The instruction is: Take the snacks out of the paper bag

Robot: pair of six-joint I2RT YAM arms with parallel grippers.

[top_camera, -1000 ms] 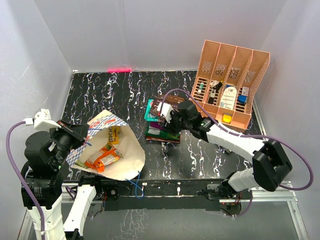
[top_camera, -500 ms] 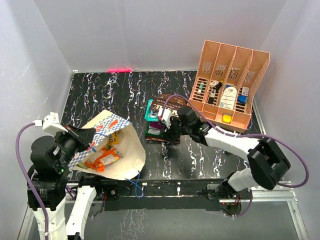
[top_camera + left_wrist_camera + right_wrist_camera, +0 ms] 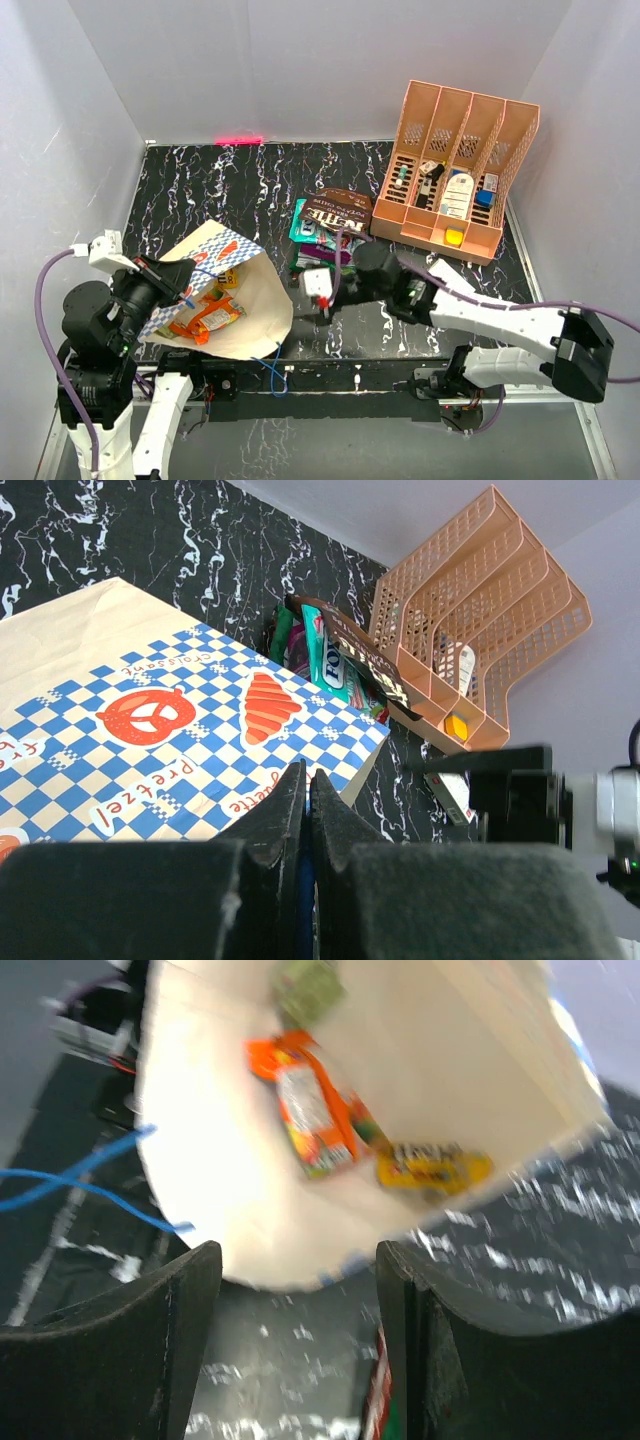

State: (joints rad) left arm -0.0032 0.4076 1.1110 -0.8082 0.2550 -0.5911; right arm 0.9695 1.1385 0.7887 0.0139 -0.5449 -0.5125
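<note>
The paper bag (image 3: 255,300) lies on its side at the near left, mouth facing right; its checked outside shows in the left wrist view (image 3: 180,720). My left gripper (image 3: 188,278) (image 3: 308,780) is shut on the bag's blue cord handle and holds the upper side up. Inside lie orange snacks (image 3: 205,315) (image 3: 315,1120), a yellow packet (image 3: 228,270) (image 3: 435,1168) and a green one (image 3: 310,985). My right gripper (image 3: 322,298) (image 3: 300,1330) is open and empty, just outside the bag's mouth and facing it. A pile of snacks (image 3: 325,225) (image 3: 340,660) lies mid-table, a dark brown packet on top.
The salmon-orange file rack (image 3: 455,170) (image 3: 470,630) stands at the back right with small bottles and a yellow block. A small white-and-red flat box (image 3: 450,795) lies on the table by the right arm. A loose blue cord (image 3: 270,365) (image 3: 90,1185) trails at the bag's near edge.
My right gripper has left the snack pile and swung toward the near left, up to the bag's mouth. The dark brown packet now shows on the pile. The left gripper keeps its hold.
</note>
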